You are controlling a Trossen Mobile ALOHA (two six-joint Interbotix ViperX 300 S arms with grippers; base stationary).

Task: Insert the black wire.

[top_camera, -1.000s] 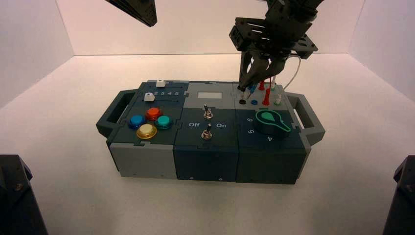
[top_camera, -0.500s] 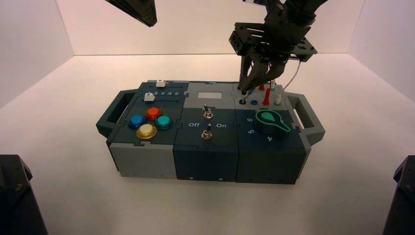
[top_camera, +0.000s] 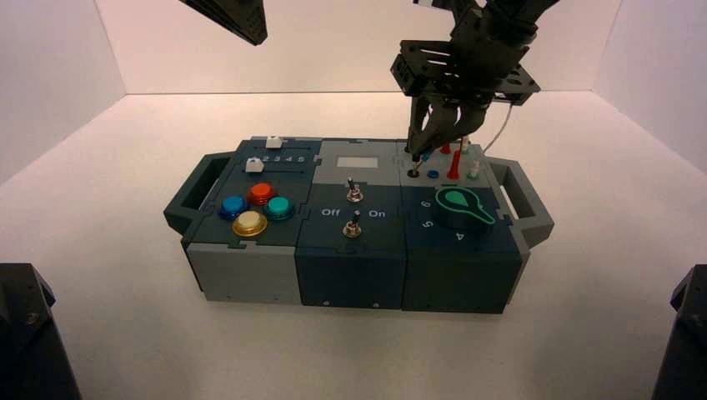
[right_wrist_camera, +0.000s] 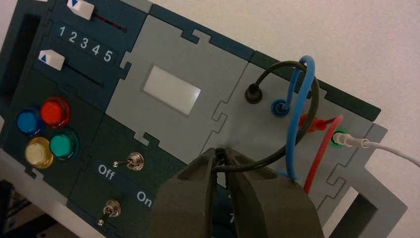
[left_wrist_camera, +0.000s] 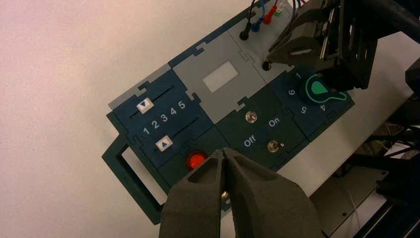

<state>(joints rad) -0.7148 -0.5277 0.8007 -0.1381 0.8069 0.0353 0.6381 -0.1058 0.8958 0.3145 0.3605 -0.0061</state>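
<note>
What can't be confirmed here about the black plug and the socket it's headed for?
- Plug tip of the black wire: right wrist view, hidden between the fingers of the right gripper.
- Target socket: right wrist view, covered by that gripper; high view, too small under the right gripper.
- Left gripper: parked over the box, fingertips at the top edge of the high view.

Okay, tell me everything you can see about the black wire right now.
The black wire is a thin, dark, rubbery-looking cable. One end is already plugged into a black socket on the grey panel at the back right of the box. From there it arches up, crosses the blue wire and curves back down into the right end effector, which is shut on its other end. That plug is hidden between the fingers. In the high view, the right end effector sits just above the panel.
</note>
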